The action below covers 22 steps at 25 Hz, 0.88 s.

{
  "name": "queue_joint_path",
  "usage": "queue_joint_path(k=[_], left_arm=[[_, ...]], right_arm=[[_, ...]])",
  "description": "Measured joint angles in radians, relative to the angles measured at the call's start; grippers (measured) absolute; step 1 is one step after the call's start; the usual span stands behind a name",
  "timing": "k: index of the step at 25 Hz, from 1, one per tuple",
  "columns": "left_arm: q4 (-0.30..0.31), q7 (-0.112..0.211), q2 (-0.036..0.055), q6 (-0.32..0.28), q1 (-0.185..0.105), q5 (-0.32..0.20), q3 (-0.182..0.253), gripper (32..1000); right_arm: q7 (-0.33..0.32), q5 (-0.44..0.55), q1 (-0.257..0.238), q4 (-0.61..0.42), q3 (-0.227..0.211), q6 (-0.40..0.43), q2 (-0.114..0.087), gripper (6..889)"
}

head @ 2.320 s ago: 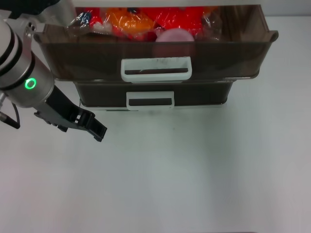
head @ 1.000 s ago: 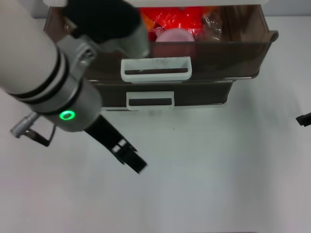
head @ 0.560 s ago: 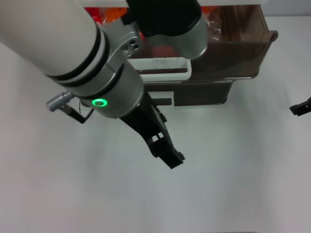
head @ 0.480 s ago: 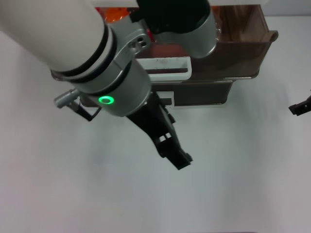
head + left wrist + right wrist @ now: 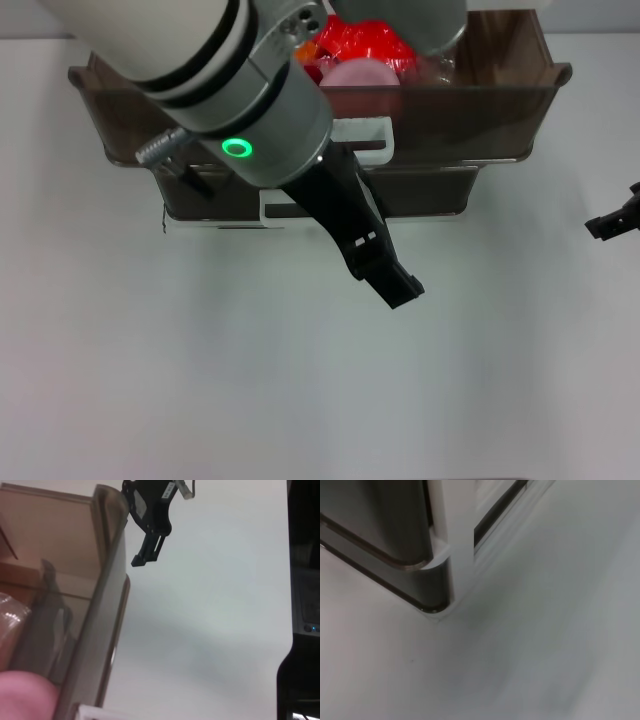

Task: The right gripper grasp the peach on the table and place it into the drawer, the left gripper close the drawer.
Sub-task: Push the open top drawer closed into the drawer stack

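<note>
Peach: the pale pink peach (image 5: pixel 360 73) lies inside the open drawer, near the middle, just behind the front wall; its edge also shows in the left wrist view (image 5: pixel 25 696).
Drawer: the wide brown drawer (image 5: pixel 500 100) stands pulled out above a shallower drawer (image 5: pixel 420 192); its white handle (image 5: pixel 372 137) is partly hidden by the left arm.
Drawer contents: red packets (image 5: pixel 362 38) sit beside and behind the peach, and a clear wrapper (image 5: pixel 432 62) lies to its right.
Left gripper: the left gripper (image 5: pixel 395 287) hangs over the table (image 5: pixel 300 400) in front of both drawers, apart from the handles; its fingers look close together and hold nothing.
Right gripper: the right gripper (image 5: pixel 610 222) is at the far right edge over the table, well apart from the drawers; from the left wrist view (image 5: pixel 145 555) its fingers sit narrow and empty.
</note>
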Motion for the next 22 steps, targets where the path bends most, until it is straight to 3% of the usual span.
queue_joint_path(k=[5, 16, 22], left_arm=[[-0.040, 0.042, 0.0021, 0.021, -0.011, -0.004, -0.032, 884], [-0.203, 0.183, 0.0021, 0.053, -0.059, -0.004, -0.200, 884], [-0.269, 0.234, 0.0052, 0.099, -0.069, 0.003, -0.249, 884]], right_arm=[[0.001, 0.000, 0.000, 0.010, 0.003, -0.008, 0.000, 866], [0.003, 0.028, 0.002, 0.013, 0.005, -0.022, 0.000, 866], [0.003, 0.037, 0.002, 0.013, 0.009, -0.022, 0.000, 865]])
